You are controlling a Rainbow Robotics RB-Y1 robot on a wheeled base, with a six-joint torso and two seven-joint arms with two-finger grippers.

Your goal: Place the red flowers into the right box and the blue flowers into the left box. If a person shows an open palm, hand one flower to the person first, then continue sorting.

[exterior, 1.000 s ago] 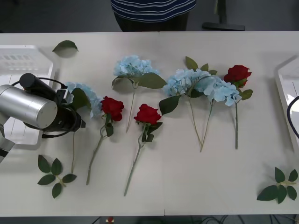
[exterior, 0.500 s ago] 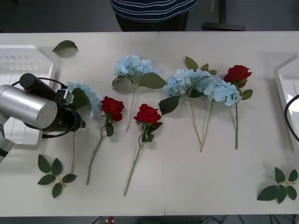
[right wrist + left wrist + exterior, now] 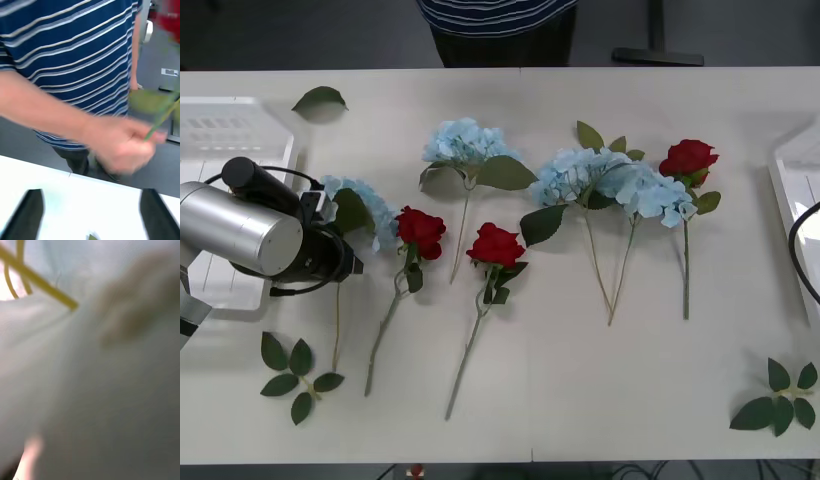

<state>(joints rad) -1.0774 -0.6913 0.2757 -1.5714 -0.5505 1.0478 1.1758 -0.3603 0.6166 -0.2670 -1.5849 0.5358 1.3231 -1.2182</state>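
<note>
Three red flowers lie on the table: two near the middle (image 3: 421,230) (image 3: 496,245) and one at the right (image 3: 688,160). Several blue flowers lie among them (image 3: 468,142) (image 3: 580,172) (image 3: 658,195). One more blue flower (image 3: 365,205) lies beside the left box (image 3: 230,130), and my left gripper (image 3: 340,262) sits low over its stem. The right box (image 3: 788,180) shows only as a rim at the table's right edge. In the right wrist view, my right gripper (image 3: 90,213) is open and holds nothing. Beyond it a person's hand (image 3: 120,146) grips a green stem (image 3: 159,120).
Loose leaf sprigs lie at the front left (image 3: 295,368), front right (image 3: 780,400) and back left (image 3: 319,97). A person in a striped shirt (image 3: 500,12) stands behind the far table edge. A black cable (image 3: 805,250) hangs at the right edge.
The person's striped torso behind the table has shifted back and slightly sideways. The flowers on the table and my left arm have not moved.
</note>
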